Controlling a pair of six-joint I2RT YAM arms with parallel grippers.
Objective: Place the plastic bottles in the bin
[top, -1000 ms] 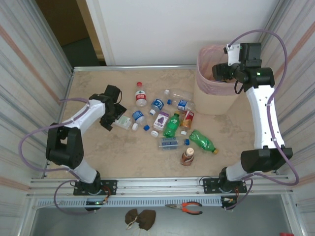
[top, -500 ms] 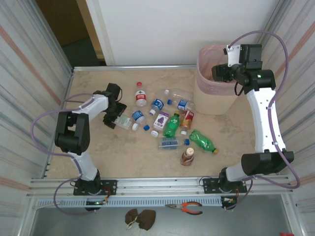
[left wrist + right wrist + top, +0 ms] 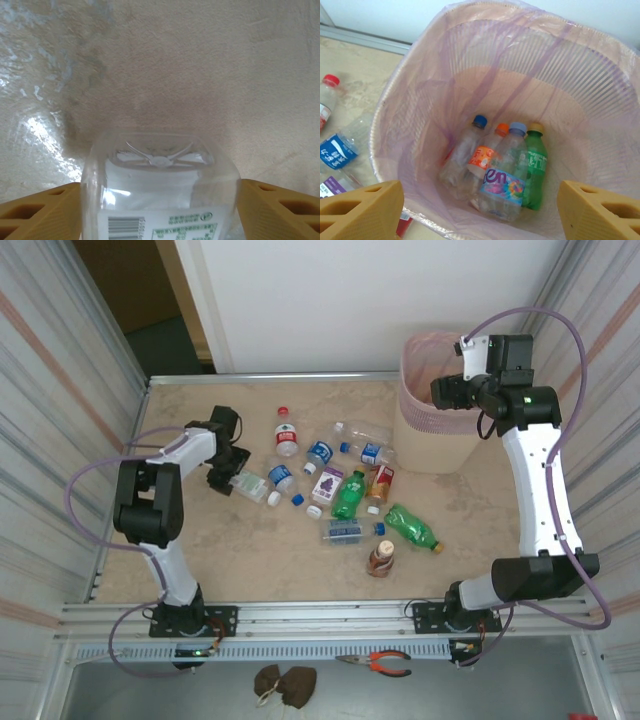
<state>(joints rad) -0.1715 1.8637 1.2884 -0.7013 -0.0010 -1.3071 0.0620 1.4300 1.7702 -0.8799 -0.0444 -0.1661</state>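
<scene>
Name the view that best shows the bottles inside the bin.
The right wrist view: it looks down into the bin, where four bottles lie at the bottom. The top external view gives its rim and beige wall, contents hidden. The left wrist view faces a clear bottle.

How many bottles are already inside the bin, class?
4, side by side at the bottom of the bin: a clear blue-capped bottle at left, then an orange-labelled bottle, a purple-labelled bottle, and a green bottle at right. More may lie hidden beneath them.
</scene>
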